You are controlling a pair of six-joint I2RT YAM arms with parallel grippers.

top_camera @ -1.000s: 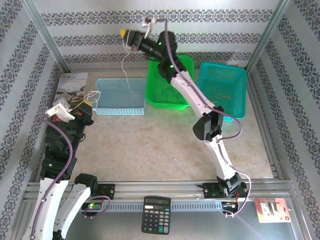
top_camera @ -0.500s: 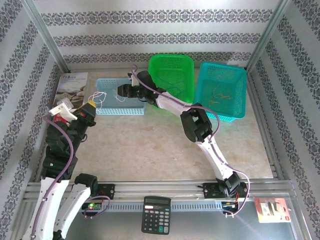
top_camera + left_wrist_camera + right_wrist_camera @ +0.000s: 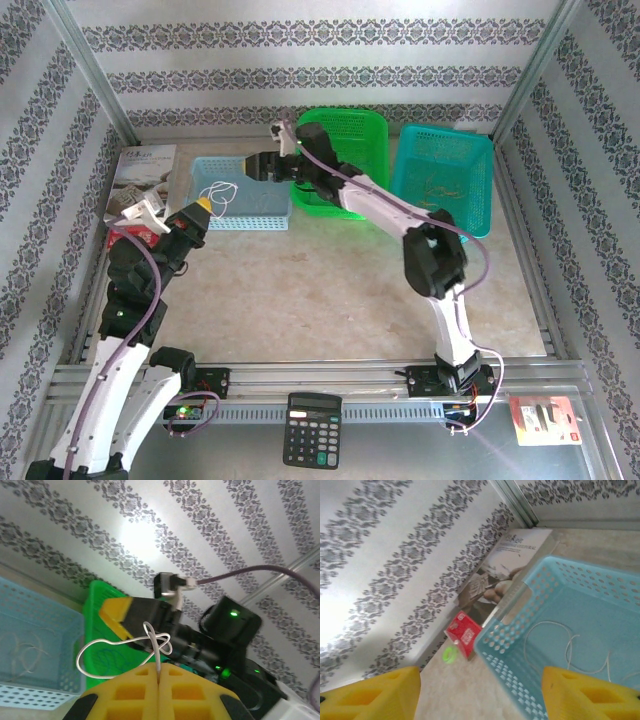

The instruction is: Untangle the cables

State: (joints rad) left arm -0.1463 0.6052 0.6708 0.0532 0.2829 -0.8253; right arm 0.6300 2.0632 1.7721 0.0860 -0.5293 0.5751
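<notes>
A thin white cable is pinched in my shut left gripper, and its knotted loop curls out above the yellow fingers. From above, that loop hangs over the left end of the light blue basket, just beyond the left gripper. My right gripper hovers open over the same basket, nothing between its fingers. More white cables lie loose on the basket floor. A dark blue cable rests in the green basket.
A teal basket with tan cables stands at the back right, the green basket beside it. A book, a red box and a green ring lie left of the blue basket. A calculator sits on the near rail.
My right arm came down from high at the back to the blue basket and its gripper opened, letting go of a white cable. My left gripper moved right, still shut on its cable.
</notes>
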